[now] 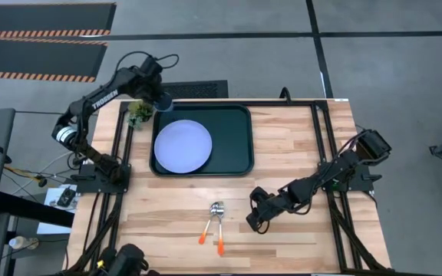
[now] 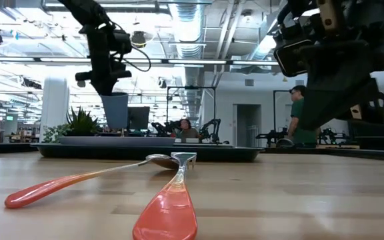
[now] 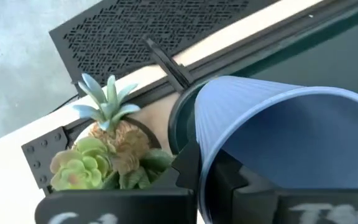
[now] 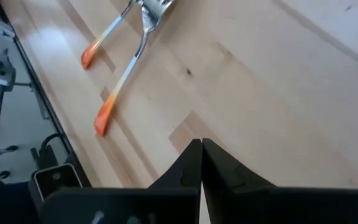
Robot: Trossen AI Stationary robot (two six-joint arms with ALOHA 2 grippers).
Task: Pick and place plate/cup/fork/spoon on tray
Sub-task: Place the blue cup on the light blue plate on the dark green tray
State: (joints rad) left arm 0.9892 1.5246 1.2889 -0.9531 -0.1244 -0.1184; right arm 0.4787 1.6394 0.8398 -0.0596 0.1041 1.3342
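Above the tray's [image 1: 236, 142] far-left corner, the left gripper [image 1: 158, 97] holds the cup [image 1: 162, 100] clamped, unplaced. Beside it, the plate [image 1: 183, 146] is seated on the tray. Spoon [image 1: 208, 223] and fork [image 1: 219, 228] lie crossed just left of the right gripper [image 1: 250, 225], fingers together.

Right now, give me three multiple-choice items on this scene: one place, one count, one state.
1. Where is the large round pale lavender-blue plate?
A. on the dark green rectangular tray
B. on bare wood
C. in a gripper

2. How many orange-handled utensils lie on the wooden table?
A. one
B. two
C. three

3. What does the left gripper hold?
A. nothing
B. the fork
C. the small blue cup

Answers: 1 A, the plate sits inside the tray's rim. 2 B, the fork and spoon lie crossed. 3 C, the left wrist view shows the cup clamped.
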